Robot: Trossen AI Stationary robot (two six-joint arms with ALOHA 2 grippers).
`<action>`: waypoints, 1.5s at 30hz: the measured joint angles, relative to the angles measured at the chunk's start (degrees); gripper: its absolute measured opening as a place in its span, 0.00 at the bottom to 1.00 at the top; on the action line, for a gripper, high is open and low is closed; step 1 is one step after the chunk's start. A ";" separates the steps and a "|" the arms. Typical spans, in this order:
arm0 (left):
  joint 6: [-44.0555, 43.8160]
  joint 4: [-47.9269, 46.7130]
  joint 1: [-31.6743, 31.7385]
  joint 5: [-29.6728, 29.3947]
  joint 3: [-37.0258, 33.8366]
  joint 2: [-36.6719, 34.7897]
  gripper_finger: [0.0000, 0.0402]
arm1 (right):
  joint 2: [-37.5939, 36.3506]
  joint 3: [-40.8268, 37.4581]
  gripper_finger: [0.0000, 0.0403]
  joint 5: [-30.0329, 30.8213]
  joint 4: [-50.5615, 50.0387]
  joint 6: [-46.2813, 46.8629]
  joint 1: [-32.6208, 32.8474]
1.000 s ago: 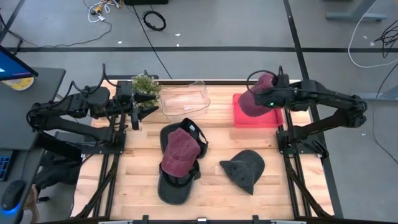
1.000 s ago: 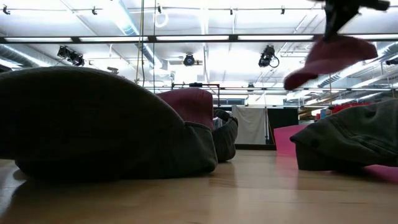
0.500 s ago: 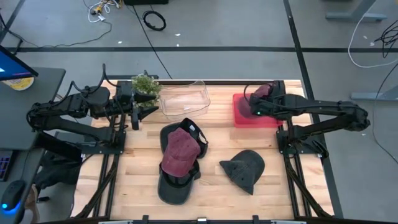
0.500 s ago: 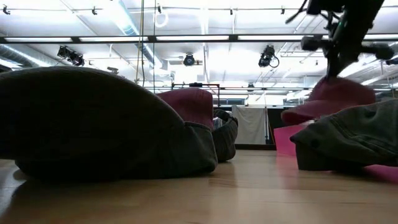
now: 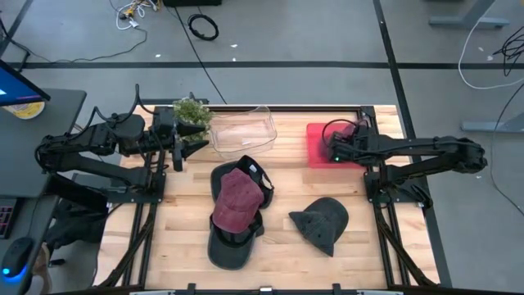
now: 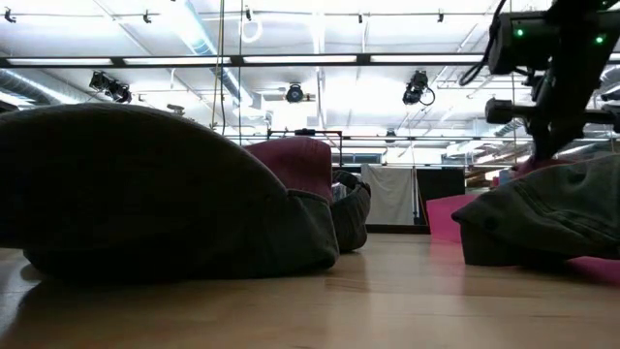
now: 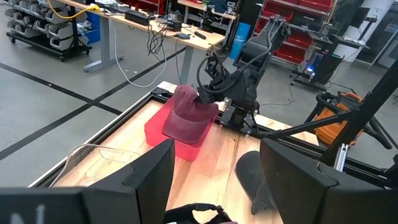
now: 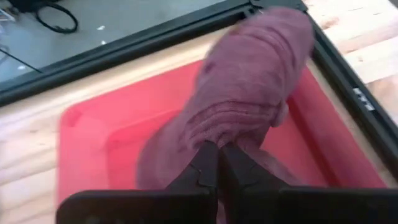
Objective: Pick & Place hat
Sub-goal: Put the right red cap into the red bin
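A maroon hat (image 7: 188, 116) sits in the red tray (image 5: 316, 152) at the table's far right. In the high view my right arm covers most of it. My right gripper (image 8: 217, 163) is shut on it from above. A second maroon hat (image 5: 238, 199) lies on top of a black hat (image 5: 228, 248) at mid-table. A dark grey hat (image 5: 321, 221) rests on the wood near the right. My left gripper (image 7: 214, 186) is open and waits near the far left edge, by the plant. My right gripper pinches the maroon hat's crown cloth (image 8: 214, 134) between its two shut fingers (image 8: 204, 167). The fingers point down at a slant. The hat lies below them with its lower part (image 7: 180, 132) in the red tray.
A clear plastic container (image 5: 243, 131) stands at the far middle of the table, with a small green plant (image 5: 191, 111) to its left. The dark grey hat (image 6: 542, 218) and the black hat (image 6: 145, 194) fill the low view. Bare wood (image 5: 286, 180) shows between the hats.
My right gripper has come down toward the red tray with the maroon hat and has moved a little toward the table's near side. The hat hung clear above the tray a second ago and now sits down in it, mostly hidden behind the grey hat in the low view.
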 joint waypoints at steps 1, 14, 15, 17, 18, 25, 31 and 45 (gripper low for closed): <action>0.02 0.00 0.00 0.00 0.00 0.00 0.60 | 0.00 -0.52 0.00 -0.02 0.06 -0.02 -0.14; 0.02 0.00 0.02 0.00 0.00 0.00 0.60 | 0.02 -5.78 0.00 0.83 2.18 -3.50 -0.52; 0.02 -0.01 0.01 0.00 0.00 0.00 0.60 | 0.02 -5.78 0.00 1.64 2.82 -5.51 -0.51; 0.03 -0.01 0.02 -0.11 0.00 0.00 0.60 | -0.01 -5.78 0.00 3.00 5.07 -10.24 -0.63; 0.03 -0.02 0.01 -0.39 0.00 0.00 0.60 | -0.07 -5.78 0.00 3.40 6.55 -12.35 -0.65; 0.04 0.00 0.02 -1.07 -0.01 0.00 0.60 | -0.09 -5.78 0.00 5.35 16.55 -28.27 -2.17; 0.04 0.00 0.02 -1.07 0.00 0.00 0.60 | -0.09 -5.78 0.00 0.67 13.92 -29.61 -4.31; 0.09 0.00 0.02 -1.09 0.00 0.00 0.60 | -0.09 -5.78 0.00 -2.64 -0.43 -13.92 -6.92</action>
